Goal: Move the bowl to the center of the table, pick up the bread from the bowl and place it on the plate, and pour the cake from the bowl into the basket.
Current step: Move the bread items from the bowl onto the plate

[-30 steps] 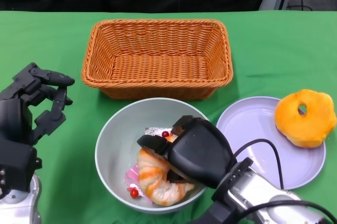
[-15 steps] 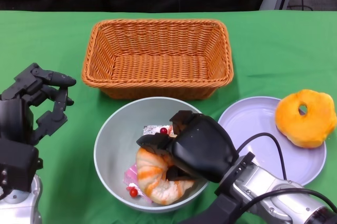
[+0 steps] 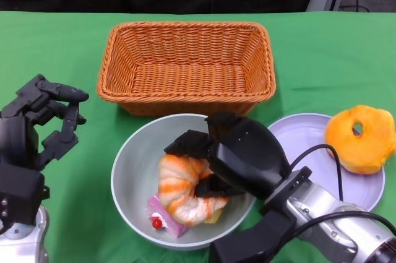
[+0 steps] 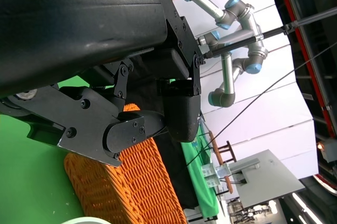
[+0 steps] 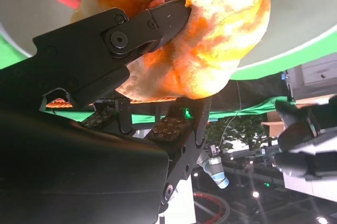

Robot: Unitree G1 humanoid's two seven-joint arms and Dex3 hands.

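A green cloth covers the table, with dark background behind it. At the centre, towards six o'clock, sits the one grey bowl, so the first step looks done. In it, the right hand grips the single striped bread, fingers closed around it; the wrist view confirms the clasp, and the bread seems raised a little off the pink cake, which lies in the bowl at six o'clock. The bread's move to the plate at three o'clock remains, then pouring the cake into the one basket at twelve. One orange ring-shaped bun rests on the plate's far rim. The left hand waits at nine o'clock, fingers closed, holding nothing.
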